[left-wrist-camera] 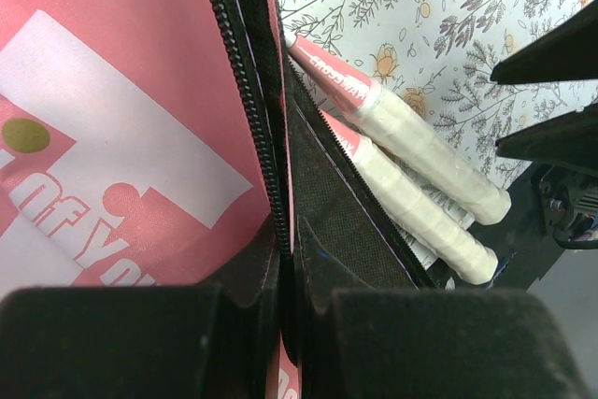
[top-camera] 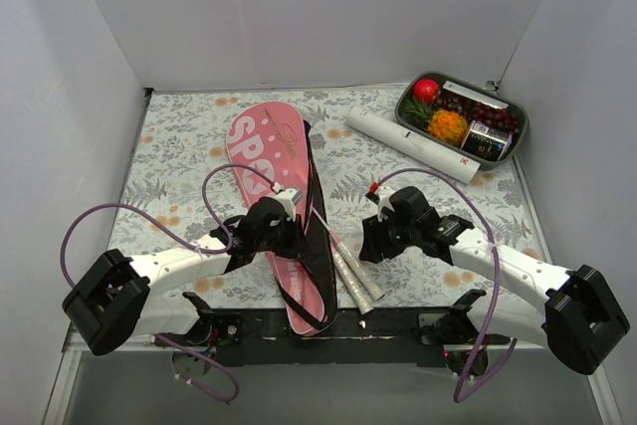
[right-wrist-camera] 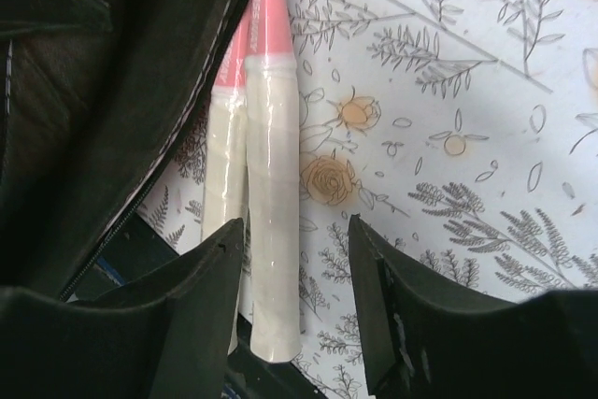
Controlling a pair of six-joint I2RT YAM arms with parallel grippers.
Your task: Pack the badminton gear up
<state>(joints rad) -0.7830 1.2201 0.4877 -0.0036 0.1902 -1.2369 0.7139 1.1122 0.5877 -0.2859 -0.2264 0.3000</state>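
Observation:
The pink racket-shaped bag [top-camera: 267, 151] with white letters and black trim lies lengthwise on the flowered cloth. Two white racket handles [top-camera: 355, 286] with pink necks stick out of its open side; the frames are hidden inside. My left gripper [top-camera: 286, 229] is shut on the bag's black zipper edge [left-wrist-camera: 280, 184]. The handles also show in the left wrist view [left-wrist-camera: 420, 151]. My right gripper [top-camera: 374, 242] is open just above the handles, and one handle [right-wrist-camera: 271, 231] lies between its fingers [right-wrist-camera: 224, 268]. The long white tube [top-camera: 413, 144] lies at the back right. No shuttlecock is in view.
A grey tray [top-camera: 518, 136] with colourful fruit stands at the back right corner beside the tube. White walls close in the cloth on three sides. The arms' black base bar [top-camera: 398, 330] runs along the near edge, just under the handle ends.

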